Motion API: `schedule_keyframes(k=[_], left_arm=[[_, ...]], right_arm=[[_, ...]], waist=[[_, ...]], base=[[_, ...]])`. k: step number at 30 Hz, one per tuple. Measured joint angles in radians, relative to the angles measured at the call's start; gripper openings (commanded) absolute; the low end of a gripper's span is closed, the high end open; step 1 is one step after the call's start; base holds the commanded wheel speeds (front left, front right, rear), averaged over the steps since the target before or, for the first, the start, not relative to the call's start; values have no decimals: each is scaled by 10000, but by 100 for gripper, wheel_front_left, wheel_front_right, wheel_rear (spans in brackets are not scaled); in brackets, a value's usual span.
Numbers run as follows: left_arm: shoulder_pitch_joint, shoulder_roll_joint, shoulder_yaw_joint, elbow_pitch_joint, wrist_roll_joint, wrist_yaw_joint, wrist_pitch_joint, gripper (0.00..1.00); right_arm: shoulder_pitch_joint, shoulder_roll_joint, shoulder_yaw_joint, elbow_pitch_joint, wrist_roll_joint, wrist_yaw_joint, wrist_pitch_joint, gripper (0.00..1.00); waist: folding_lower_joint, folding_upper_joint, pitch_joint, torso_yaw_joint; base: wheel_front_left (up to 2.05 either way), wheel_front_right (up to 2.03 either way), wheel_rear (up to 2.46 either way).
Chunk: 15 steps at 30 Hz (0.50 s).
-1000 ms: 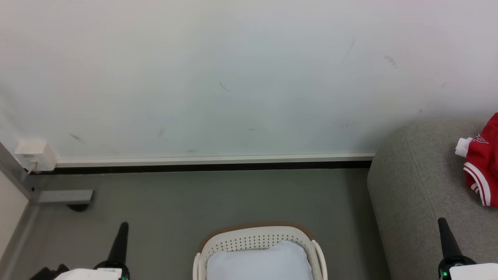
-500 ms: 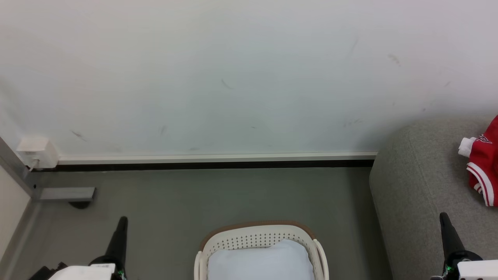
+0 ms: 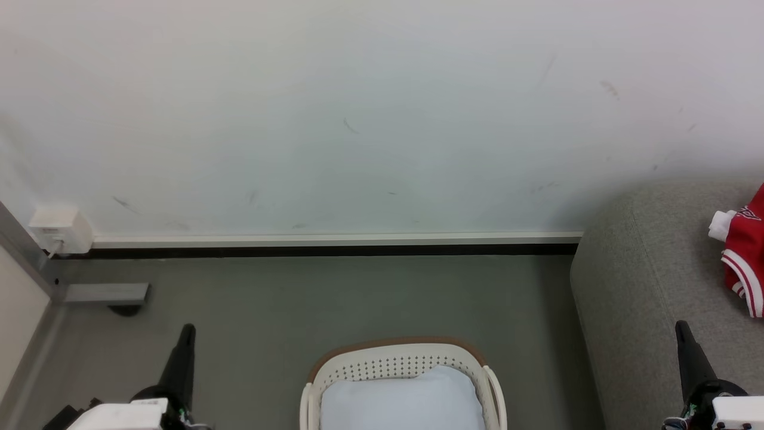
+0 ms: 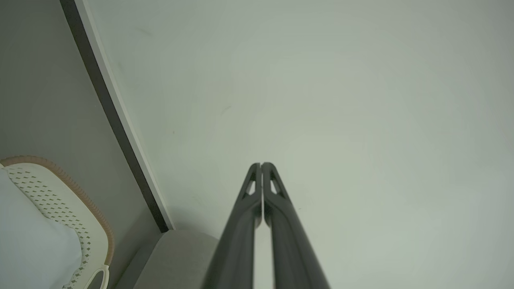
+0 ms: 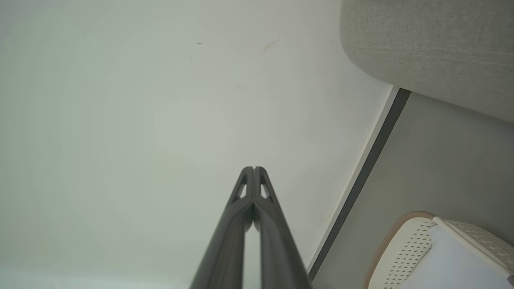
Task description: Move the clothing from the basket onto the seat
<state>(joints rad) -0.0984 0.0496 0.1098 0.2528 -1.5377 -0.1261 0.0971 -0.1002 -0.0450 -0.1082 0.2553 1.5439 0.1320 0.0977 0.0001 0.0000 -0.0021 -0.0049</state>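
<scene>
Red clothing point(image 3: 746, 257) with white striped trim lies on the grey seat point(image 3: 644, 280) at the right edge of the head view. The cream basket point(image 3: 397, 361) with a brown rim stands on the floor at bottom centre, with a pale cushion pad point(image 3: 403, 400) inside it. My left gripper point(image 3: 187, 331) is at the lower left, left of the basket, shut and holding nothing. My right gripper point(image 3: 681, 327) is at the lower right in front of the seat, shut and holding nothing. The wrist views show the left gripper point(image 4: 261, 164) and right gripper point(image 5: 253, 168) pointing at the wall, fingertips together.
A white wall point(image 3: 358, 119) with a baseboard point(image 3: 334, 242) runs across behind the grey floor point(image 3: 328, 298). A white socket box point(image 3: 59, 230) and a grey bracket point(image 3: 107, 294) sit at the far left. The basket point(image 4: 60, 200) and seat corner point(image 4: 180, 257) appear in the left wrist view.
The head view has drifted slightly, so everything sits a little further right and the basket a little higher. Both grippers stay shut with nothing in them.
</scene>
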Motion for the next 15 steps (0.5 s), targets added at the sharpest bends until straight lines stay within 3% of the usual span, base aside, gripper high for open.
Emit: schedule_keyframes(k=[15], left_arm=[[-79, -6, 48, -44, -675, -27, 169, 0]], right_arm=[[-40, -12, -46, -69, 683, -2, 169, 0]], waist=[[0, 0, 44, 50]], base=[[0, 0, 0]])
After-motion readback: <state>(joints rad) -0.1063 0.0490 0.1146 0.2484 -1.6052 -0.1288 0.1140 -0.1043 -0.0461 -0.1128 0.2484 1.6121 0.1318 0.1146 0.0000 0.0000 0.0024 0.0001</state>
